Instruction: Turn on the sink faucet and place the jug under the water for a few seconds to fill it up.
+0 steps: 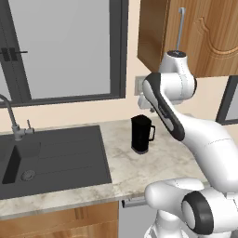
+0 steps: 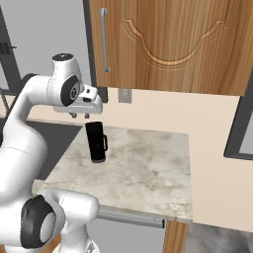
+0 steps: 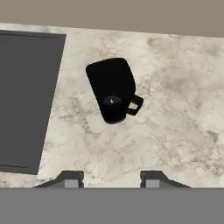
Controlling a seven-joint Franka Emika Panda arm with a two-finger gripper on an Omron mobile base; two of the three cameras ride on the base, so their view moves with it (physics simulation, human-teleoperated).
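Note:
The black jug [image 1: 142, 134] stands upright on the marble counter [image 1: 139, 172], just right of the dark sink [image 1: 56, 155], its loop handle turned to the right. My gripper [image 2: 81, 115] hovers a short way above the jug [image 2: 97, 142], pointing down, apart from it. In the hand view the two fingertips [image 3: 72, 178] stand apart with nothing between them, and the jug [image 3: 113, 89] lies ahead with its open top facing the camera. The grey sink faucet [image 1: 14, 122] rises at the sink's back left, its spout cut off by the frame edge. The water is out of view.
A wooden wall cabinet [image 2: 168, 44] hangs over the counter, close above my hand. A window [image 1: 60, 46] is behind the sink, and a wall outlet [image 2: 124, 95] sits behind the jug. The counter [image 2: 143, 168] ends at its right edge [image 2: 189, 173].

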